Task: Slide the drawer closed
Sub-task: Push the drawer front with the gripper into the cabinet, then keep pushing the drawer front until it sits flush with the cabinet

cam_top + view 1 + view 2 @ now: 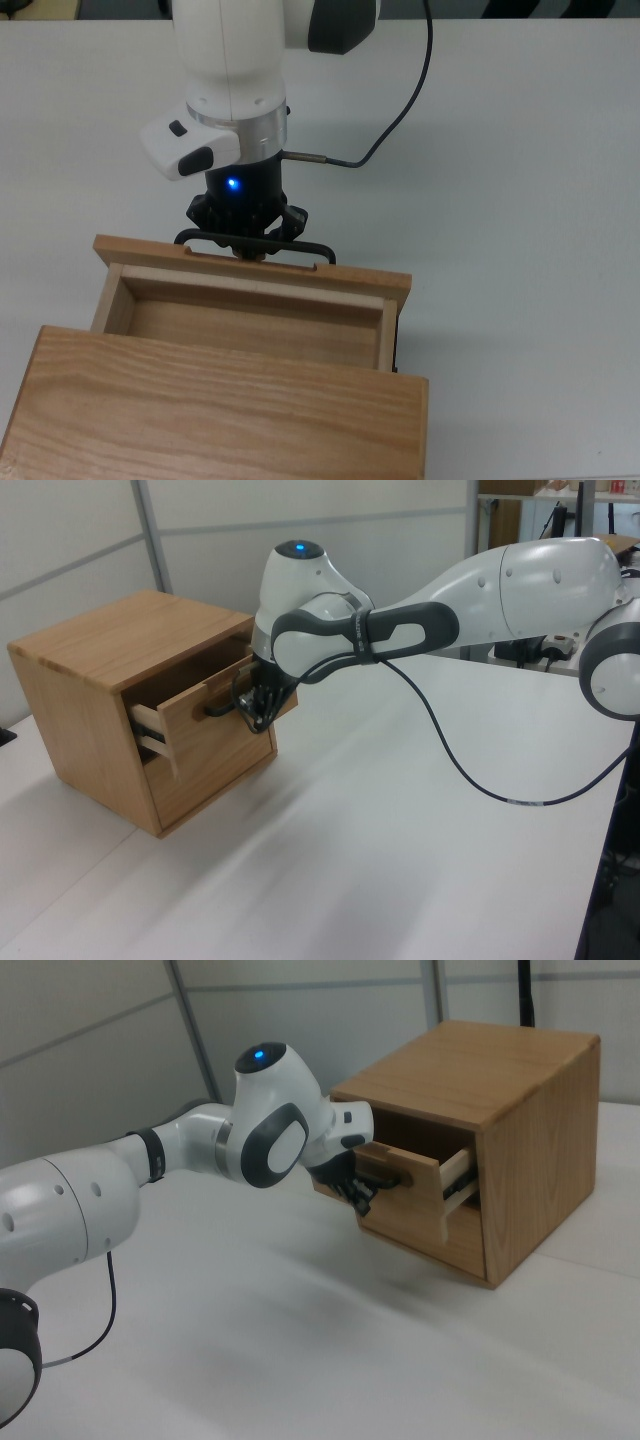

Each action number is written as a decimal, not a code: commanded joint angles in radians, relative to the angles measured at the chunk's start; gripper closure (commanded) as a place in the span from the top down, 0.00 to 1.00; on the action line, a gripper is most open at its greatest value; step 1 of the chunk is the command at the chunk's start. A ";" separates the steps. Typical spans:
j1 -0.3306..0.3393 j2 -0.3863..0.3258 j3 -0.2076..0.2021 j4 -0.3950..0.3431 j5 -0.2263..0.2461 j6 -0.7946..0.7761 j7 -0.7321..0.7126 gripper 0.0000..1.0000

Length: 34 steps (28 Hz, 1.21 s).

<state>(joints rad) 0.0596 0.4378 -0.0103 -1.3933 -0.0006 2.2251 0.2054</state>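
The drawer [250, 322] is a light-wood tray that sticks partly out of the cabinet, with its front panel [250, 268] toward the top view's upper edge. A thin black bar handle [305, 247] runs along that panel. My gripper [247, 244] points down at the middle of the handle and is shut and empty against it, pressed close to the panel. The left view shows the gripper [255, 695] at the drawer front [205, 715]. In the right view the gripper [360, 1193] is at the drawer front [412, 1192].
The cabinet's grained top slab [220, 415] covers the drawer's rear part. The cabinet body [85, 675] stands on a white table [400, 840]. A black cable [400, 105] trails from the arm across the table. More equipment stands at the left view's far right.
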 commanded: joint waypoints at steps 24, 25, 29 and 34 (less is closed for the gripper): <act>-0.012 0.018 -0.014 0.033 -0.006 0.340 -0.106 0.00; -0.012 0.018 -0.014 0.031 -0.006 0.343 -0.106 0.00; -0.012 0.018 -0.014 0.025 -0.006 0.343 -0.109 0.00; -0.014 -0.019 -0.016 0.000 -0.004 0.308 -0.104 0.00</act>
<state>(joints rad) 0.0431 0.4645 -0.0151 -1.3414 -0.0030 2.5437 0.1217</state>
